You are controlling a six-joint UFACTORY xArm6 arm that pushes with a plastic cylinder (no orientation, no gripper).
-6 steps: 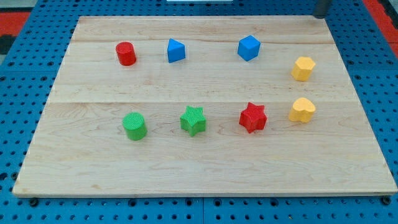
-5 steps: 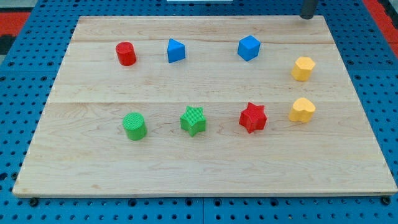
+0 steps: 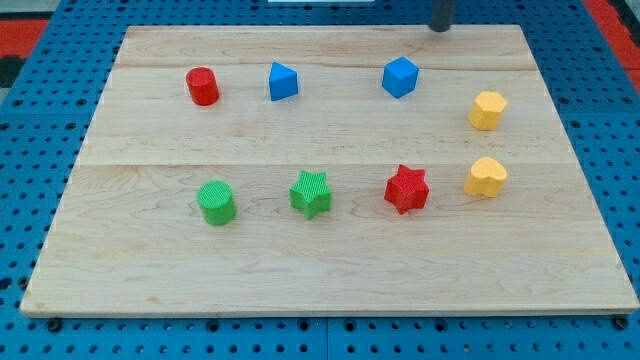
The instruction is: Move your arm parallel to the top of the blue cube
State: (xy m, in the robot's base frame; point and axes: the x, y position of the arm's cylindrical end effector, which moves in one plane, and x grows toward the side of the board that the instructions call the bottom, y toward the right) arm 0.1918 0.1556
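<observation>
The blue cube [image 3: 400, 76] sits on the wooden board [image 3: 320, 250] near the view's top, right of centre. A second blue block [image 3: 282, 81], wedge-like, lies to its left. My tip [image 3: 440, 28] is at the board's top edge, above and a little to the right of the blue cube, apart from it. Only the rod's lower end shows; the rest is cut off by the view's top.
A red cylinder [image 3: 202, 86] is at top left. Two yellow blocks [image 3: 487, 109] [image 3: 485, 176] stand at the right. A red star [image 3: 407, 189], a green star [image 3: 311, 193] and a green cylinder [image 3: 216, 202] form a lower row. Blue pegboard [image 3: 30, 200] surrounds the board.
My tip has slid to the view's left along the board's top edge, from above the top right corner to just right of the blue cube. No block has moved.
</observation>
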